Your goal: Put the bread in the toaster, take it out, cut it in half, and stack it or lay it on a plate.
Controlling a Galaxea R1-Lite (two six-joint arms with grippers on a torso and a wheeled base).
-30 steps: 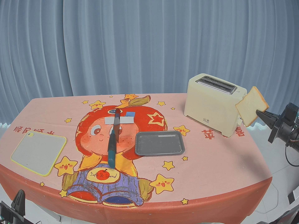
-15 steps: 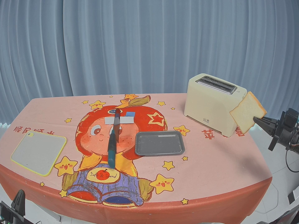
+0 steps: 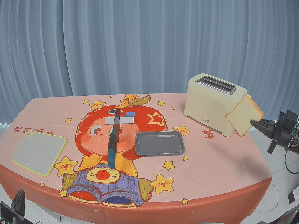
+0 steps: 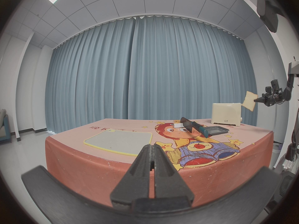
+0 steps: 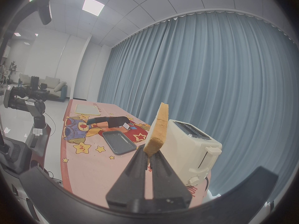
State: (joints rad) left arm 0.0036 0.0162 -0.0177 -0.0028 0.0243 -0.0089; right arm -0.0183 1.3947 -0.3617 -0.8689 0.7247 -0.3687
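My right gripper [image 3: 254, 122] is shut on a slice of bread [image 3: 244, 114], pinching its lower corner and holding it upright in the air beside the right end of the cream toaster [image 3: 211, 103]. The right wrist view shows the bread [image 5: 158, 129] edge-on, rising from my right gripper [image 5: 149, 151], with the toaster [image 5: 190, 150] just beyond. A grey plate [image 3: 159, 143] lies mid-table. A knife [image 3: 113, 137] with a teal handle rests left of it. A cutting board [image 3: 39, 151] lies at the left. My left gripper [image 4: 152, 148] is shut on nothing, low before the table's front left.
The toaster's two top slots [image 3: 217, 84] are open and face upward. White and blue tape strips [image 3: 120, 119] lie under the knife blade. The table's right edge drops off close to the toaster. A blue curtain hangs behind.
My right gripper has lowered the bread and drawn it left, closer to the toaster's right end. The left arm and the table's things are unchanged.
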